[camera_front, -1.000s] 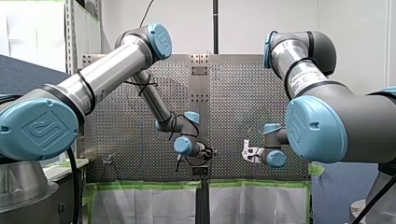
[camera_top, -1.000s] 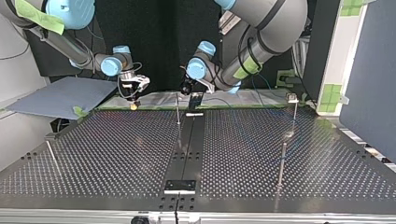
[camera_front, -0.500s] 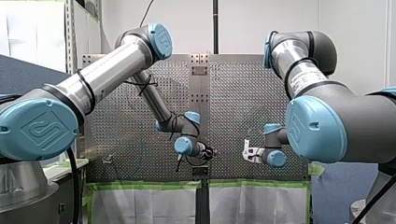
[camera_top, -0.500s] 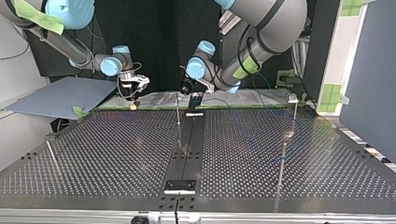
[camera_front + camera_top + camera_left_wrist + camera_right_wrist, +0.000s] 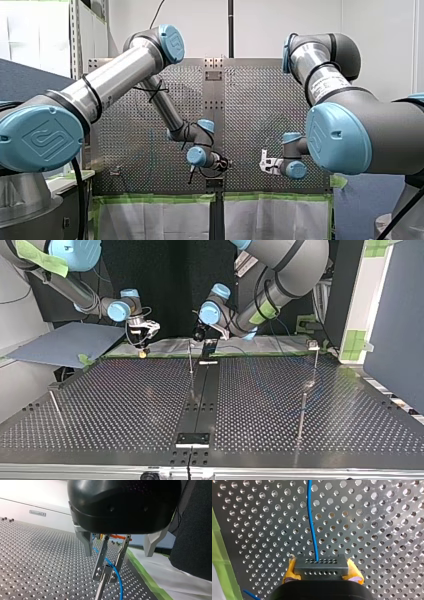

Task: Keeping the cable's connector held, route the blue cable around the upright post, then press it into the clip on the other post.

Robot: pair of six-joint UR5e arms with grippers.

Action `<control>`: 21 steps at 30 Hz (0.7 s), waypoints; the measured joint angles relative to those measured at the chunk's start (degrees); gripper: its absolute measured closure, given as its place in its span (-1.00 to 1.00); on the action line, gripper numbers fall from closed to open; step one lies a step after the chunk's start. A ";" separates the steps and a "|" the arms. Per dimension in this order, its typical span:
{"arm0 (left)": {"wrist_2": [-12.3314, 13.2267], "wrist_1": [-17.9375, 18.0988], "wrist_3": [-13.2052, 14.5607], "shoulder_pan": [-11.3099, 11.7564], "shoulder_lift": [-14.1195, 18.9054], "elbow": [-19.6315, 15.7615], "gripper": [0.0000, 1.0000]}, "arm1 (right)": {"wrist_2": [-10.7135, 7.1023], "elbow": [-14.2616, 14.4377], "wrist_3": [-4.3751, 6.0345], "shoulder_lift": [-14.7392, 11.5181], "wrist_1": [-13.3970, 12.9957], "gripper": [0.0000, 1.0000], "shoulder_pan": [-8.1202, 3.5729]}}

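Top view hides it, but right wrist view shows my right gripper (image 5: 321, 573) with yellow pads (image 5: 288, 574) clamped on the connector (image 5: 320, 566), cable (image 5: 311, 517) running ahead. My left gripper (image 5: 106, 573) sits at a post (image 5: 100, 588); can't tell its grip.

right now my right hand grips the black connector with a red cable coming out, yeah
The cable is blue, not red, in the right wrist view; the right hand does grip the black connector.
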 joint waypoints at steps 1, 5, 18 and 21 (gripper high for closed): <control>0.00 0.00 0.00 0.00 0.00 -0.01 -1.00 | 0.00 0.00 0.00 0.00 0.00 1.00 0.00; 0.08 0.01 0.04 -0.05 0.01 0.00 -1.00 | 0.00 -0.02 0.00 0.00 0.00 1.00 -0.01; -3.95 5.13 -0.74 -0.27 5.55 -5.50 -1.00 | -0.08 -0.02 0.03 0.01 0.01 1.00 -0.25; -4.95 6.82 -1.98 -0.32 7.24 -7.19 -1.00 | -0.08 -0.02 0.04 0.02 0.00 1.00 -0.27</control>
